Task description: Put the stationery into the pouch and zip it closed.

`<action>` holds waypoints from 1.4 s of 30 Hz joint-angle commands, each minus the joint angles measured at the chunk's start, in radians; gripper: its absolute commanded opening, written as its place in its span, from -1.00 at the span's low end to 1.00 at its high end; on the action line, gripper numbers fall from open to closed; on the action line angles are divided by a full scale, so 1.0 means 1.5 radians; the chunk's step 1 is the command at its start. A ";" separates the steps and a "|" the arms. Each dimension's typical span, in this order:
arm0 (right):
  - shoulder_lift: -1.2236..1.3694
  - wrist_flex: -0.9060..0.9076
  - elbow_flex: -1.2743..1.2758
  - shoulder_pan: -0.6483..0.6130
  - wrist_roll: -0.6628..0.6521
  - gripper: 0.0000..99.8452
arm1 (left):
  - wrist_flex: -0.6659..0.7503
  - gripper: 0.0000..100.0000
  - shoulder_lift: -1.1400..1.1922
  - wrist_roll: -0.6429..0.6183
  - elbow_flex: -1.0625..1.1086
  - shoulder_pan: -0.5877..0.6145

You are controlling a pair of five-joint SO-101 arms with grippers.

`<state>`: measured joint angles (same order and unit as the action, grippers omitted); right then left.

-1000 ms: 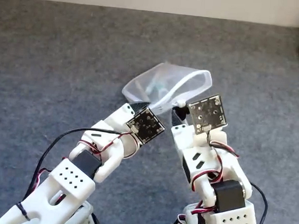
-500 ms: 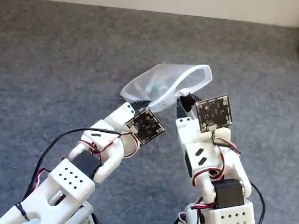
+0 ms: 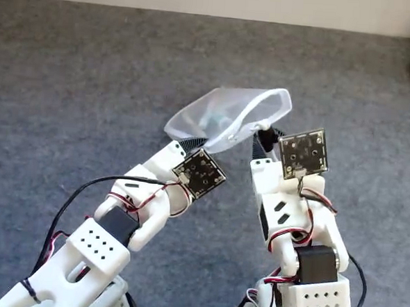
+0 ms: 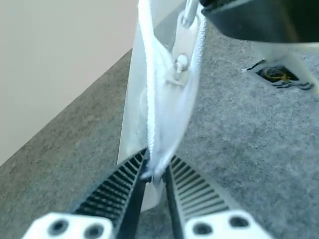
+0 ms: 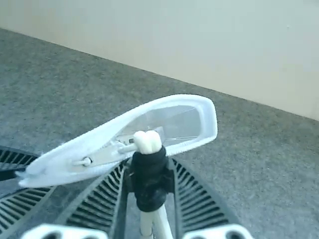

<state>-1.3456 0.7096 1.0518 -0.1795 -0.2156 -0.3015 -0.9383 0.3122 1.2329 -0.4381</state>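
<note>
Holds soft translucent white zip pouch [image 3: 224, 116] aloft over grey carpeted table [image 3: 71, 69], between both arms. Looks light and floppy (likely sags unless kept taut); best taken at seam end and white-tipped zip pull [image 5: 147, 142]. Pinches seam end with left gripper [image 4: 155, 172], arm stretched low; clamps pull with right gripper [image 5: 148, 162], wrist raised.
</note>
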 commanded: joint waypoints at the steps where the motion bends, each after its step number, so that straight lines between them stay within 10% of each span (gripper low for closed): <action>1: -0.015 -0.030 -0.013 -0.023 0.002 -0.99 | 0.004 -0.99 -0.009 -0.011 -0.011 0.018; 19: -0.014 -0.028 0.006 -0.082 0.001 -0.99 | -0.089 -0.65 -0.198 -0.119 -0.007 -0.035; 42: -0.015 -0.024 0.001 -0.059 -0.036 -0.99 | -0.063 -0.99 -0.139 -0.056 -0.005 -0.057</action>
<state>-1.3456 0.7081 1.0764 -0.3099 -0.2570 -0.4089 -1.1515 0.2202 1.2451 -0.5071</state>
